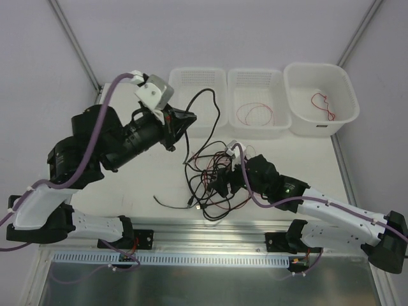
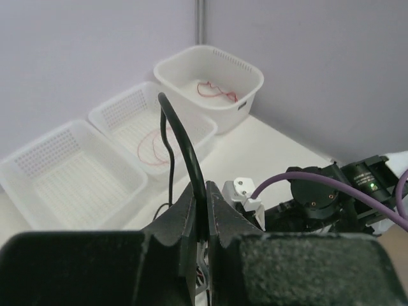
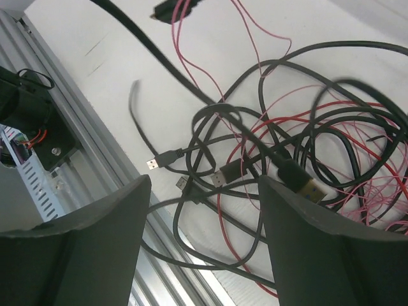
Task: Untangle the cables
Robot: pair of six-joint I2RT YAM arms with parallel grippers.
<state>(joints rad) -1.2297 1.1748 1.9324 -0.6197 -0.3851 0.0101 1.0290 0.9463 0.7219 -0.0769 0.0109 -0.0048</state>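
Note:
A tangle of black cables and thin red wires (image 1: 210, 178) lies on the table's middle; it fills the right wrist view (image 3: 268, 146), with USB plug ends (image 3: 159, 159). My left gripper (image 1: 189, 121) is raised above the table and shut on a thick black cable (image 2: 185, 143), which loops up over the baskets (image 1: 207, 105) and drops back into the tangle. My right gripper (image 1: 220, 185) is open, low over the tangle, with its fingers (image 3: 83, 242) wide apart on either side of the cables.
Three white baskets stand at the back: a left one (image 1: 182, 80), a middle one (image 1: 258, 80) holding a red wire (image 1: 254, 113), and a deeper right tub (image 1: 296, 80) holding a red wire (image 1: 324, 105). An aluminium rail (image 1: 210, 229) runs along the near edge.

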